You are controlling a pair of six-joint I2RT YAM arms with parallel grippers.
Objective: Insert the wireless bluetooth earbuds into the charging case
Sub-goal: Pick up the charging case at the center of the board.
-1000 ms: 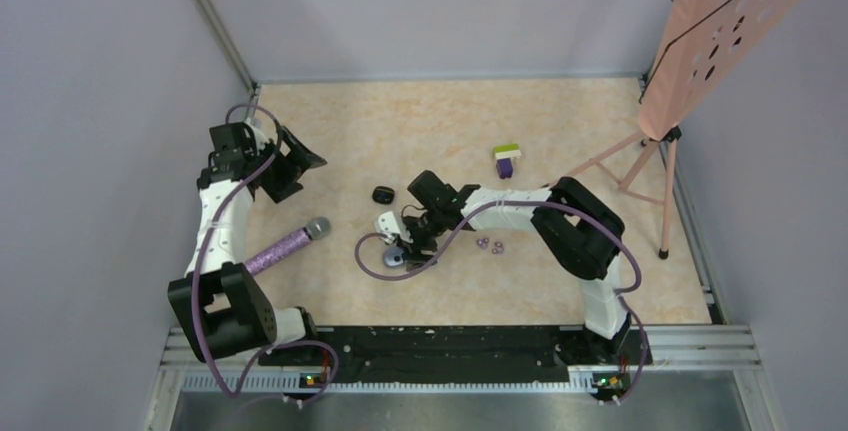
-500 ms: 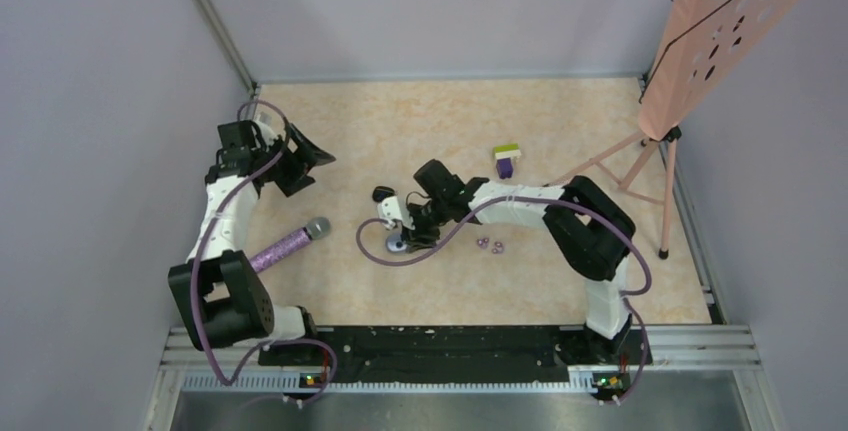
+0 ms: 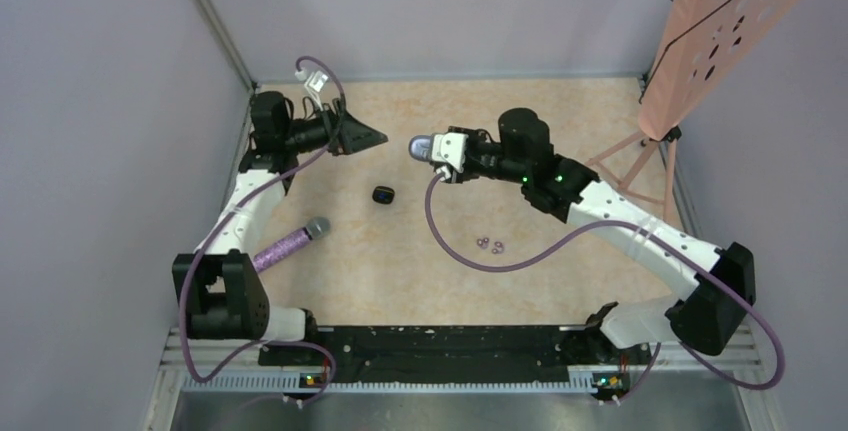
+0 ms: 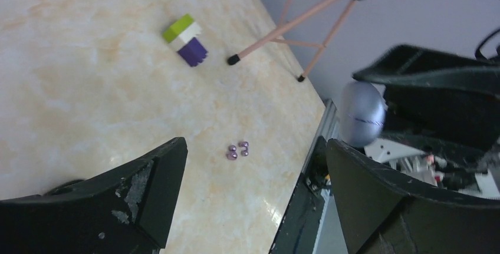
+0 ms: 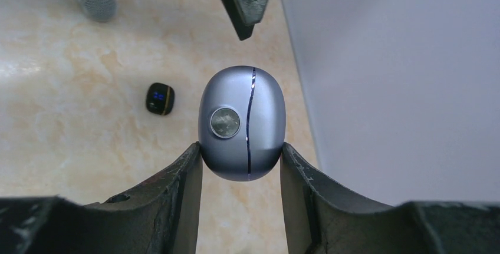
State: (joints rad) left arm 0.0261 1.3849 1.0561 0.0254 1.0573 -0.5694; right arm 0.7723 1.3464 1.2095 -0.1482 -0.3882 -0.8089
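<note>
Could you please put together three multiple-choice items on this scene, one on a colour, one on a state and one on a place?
1. The microphone has a handle that is: A red; B purple; C yellow.
2. The left gripper is: A open and empty; B shut and empty; C shut on the microphone.
3. The charging case is: A lying beside the microphone; B in the left gripper; C between the fingers of the right gripper.

Answers:
1 B, the top view shows a purple handle under a grey head.
2 A, its fingers stand wide apart with nothing between them.
3 C, the right wrist view shows both fingers pressing the case's sides.
</note>
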